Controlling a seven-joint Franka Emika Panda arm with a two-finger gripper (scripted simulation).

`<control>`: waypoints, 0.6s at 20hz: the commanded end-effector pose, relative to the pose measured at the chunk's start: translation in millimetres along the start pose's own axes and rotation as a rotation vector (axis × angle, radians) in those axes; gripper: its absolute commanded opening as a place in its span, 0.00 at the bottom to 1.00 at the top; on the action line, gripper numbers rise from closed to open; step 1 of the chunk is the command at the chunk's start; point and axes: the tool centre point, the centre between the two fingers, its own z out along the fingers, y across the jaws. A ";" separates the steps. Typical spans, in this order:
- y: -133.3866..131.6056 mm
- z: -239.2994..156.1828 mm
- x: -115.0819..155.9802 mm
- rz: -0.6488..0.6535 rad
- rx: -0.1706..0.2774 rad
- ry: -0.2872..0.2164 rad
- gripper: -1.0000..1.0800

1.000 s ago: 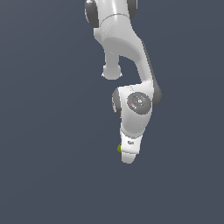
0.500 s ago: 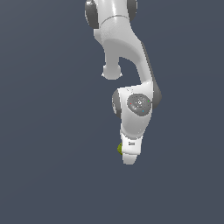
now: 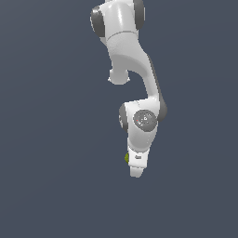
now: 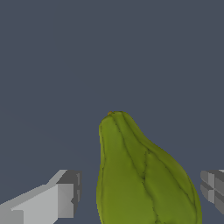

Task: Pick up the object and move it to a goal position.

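Note:
The object (image 4: 144,179) is an olive-green, pear-like blob with ribbed, mottled skin. In the wrist view it fills the space between my two fingers. The grey-tipped finger (image 4: 65,199) on one side stands a small gap off it, and the other finger (image 4: 213,188) is close to its far side. My gripper (image 4: 140,192) is open around it. In the exterior view the white hand (image 3: 135,171) points downward. Only a small green sliver of the object (image 3: 126,158) shows, at the hand's edge on the exterior view's left. The arm hides the rest.
A plain dark grey-blue surface (image 3: 56,186) lies all around. The white arm (image 3: 132,60) reaches down from the top of the exterior view.

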 end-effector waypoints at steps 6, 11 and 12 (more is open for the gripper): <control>1.8 6.5 0.1 0.000 -0.002 0.000 0.00; 1.8 6.5 0.1 0.000 -0.002 0.000 0.00; 1.8 6.5 0.1 0.000 -0.002 0.000 0.00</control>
